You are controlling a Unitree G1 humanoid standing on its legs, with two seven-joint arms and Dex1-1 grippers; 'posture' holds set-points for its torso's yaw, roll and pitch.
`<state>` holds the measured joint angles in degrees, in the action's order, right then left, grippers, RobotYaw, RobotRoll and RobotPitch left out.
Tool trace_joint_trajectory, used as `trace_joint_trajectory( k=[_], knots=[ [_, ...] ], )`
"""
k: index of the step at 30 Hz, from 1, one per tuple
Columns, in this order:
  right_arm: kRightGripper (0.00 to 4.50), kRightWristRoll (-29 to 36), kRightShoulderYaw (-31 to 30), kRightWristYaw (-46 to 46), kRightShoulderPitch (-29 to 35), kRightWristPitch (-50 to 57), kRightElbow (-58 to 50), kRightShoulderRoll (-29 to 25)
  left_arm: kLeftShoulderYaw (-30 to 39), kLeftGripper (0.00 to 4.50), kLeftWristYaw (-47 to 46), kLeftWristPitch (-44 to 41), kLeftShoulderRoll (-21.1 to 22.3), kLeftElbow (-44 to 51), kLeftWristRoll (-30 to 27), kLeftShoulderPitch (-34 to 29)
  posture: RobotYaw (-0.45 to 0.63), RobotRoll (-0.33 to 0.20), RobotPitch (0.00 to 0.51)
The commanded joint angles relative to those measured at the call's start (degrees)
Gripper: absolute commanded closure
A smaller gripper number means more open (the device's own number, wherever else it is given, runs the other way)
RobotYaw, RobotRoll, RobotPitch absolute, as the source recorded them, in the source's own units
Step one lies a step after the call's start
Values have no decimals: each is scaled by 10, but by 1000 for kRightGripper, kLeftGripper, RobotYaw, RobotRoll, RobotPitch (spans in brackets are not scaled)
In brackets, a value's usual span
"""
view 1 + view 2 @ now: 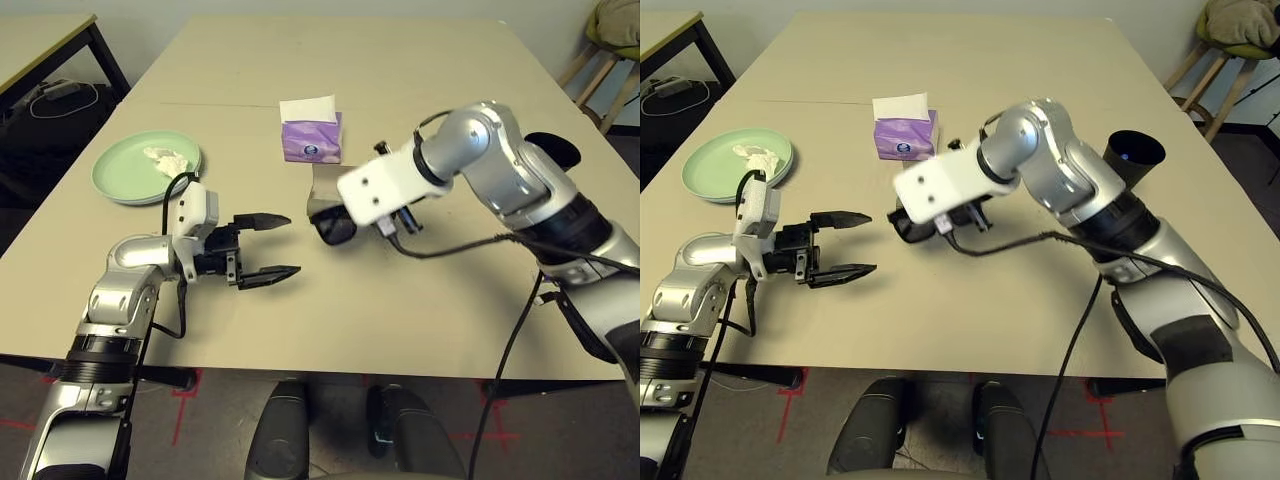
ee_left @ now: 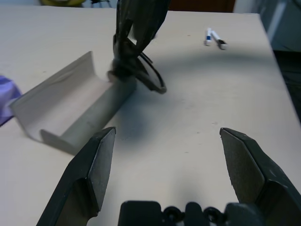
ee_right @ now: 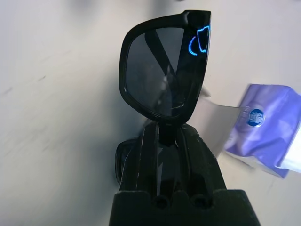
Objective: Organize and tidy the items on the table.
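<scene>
We are pinching the sunglasses (image 3: 162, 75) at the bridge in our right gripper (image 3: 164, 134), above the open grey case (image 2: 70, 110) near the tissue box (image 1: 311, 137). We are aiming to lower them level into its trough before letting go. Our left gripper (image 1: 268, 246) is waiting spread wide, holding nothing. The beige table (image 1: 420, 60) is lying flat and uncluttered nearby, a side table (image 1: 45, 40) standing beyond.

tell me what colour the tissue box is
Purple tissue box, with a white tissue sticking up; clearest in the left eye view.

Silver jointed arms, white wrist blocks, looping black cables, each claw (image 1: 268, 246) two black fingers.
</scene>
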<state>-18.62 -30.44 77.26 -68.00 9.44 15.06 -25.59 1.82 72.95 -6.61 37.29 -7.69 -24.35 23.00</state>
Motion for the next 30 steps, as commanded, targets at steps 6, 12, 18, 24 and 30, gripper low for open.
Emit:
trace_joint_trajectory(
  k=[6,12,18,24,30],
  knots=[
    [3991,-3,9,-49,-36,33,104,39,3,0,-19,8,2,-5,8,2,297,0,106],
    [3991,-20,2,-85,-55,33,181,60,4,0,-26,0,6,6,4,0,301,0,108],
    [3991,-26,6,-108,-65,35,237,79,4,0,-30,-3,6,11,3,0,300,0,109],
    [3991,-33,7,-127,-77,45,282,90,3,0,-33,-4,5,14,3,-1,294,0,112],
    [3991,-37,8,-142,-83,43,306,95,3,0,-32,-7,6,19,1,-5,292,0,117]
  ],
)
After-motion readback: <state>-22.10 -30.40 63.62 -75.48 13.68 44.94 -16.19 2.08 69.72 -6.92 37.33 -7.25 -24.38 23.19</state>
